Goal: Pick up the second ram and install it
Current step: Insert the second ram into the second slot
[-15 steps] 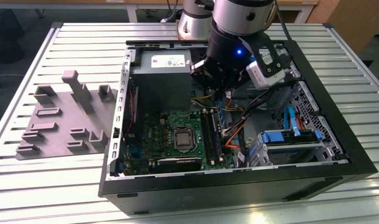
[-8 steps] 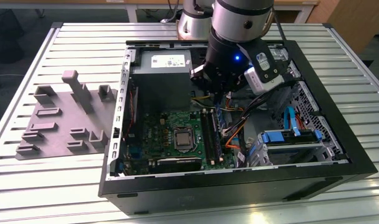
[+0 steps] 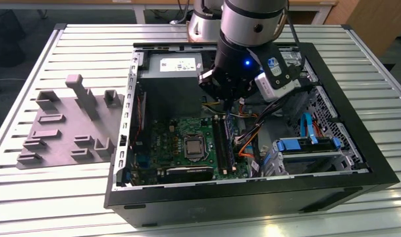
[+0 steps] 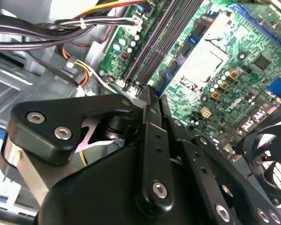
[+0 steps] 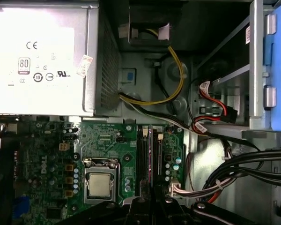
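Observation:
A thin blue ram stick [image 3: 231,138] is held on edge in my gripper, above the black slot rails [image 3: 218,143] of the motherboard, beside the processor. I cannot tell whether it is the second ram. In the first wrist view the rails [image 5: 144,154] run straight away from my fingertips. My gripper [image 3: 225,104] hangs just above the far end of the rails, pointing down. In the second wrist view its fingers [image 4: 147,101] are nearly shut at the tip, with the ram stick held between them. The gripper [image 5: 152,202] sits over the rails' near end in the first wrist view.
The open computer case [image 3: 253,190] lies on a slatted table. Inside are a power supply [image 3: 177,64], the processor [image 3: 194,146], loose cable bundles [image 3: 249,140], blue drive clips [image 3: 306,144] and a fan [image 4: 271,154]. A grey holder plate [image 3: 68,123] lies at the exterior view's left.

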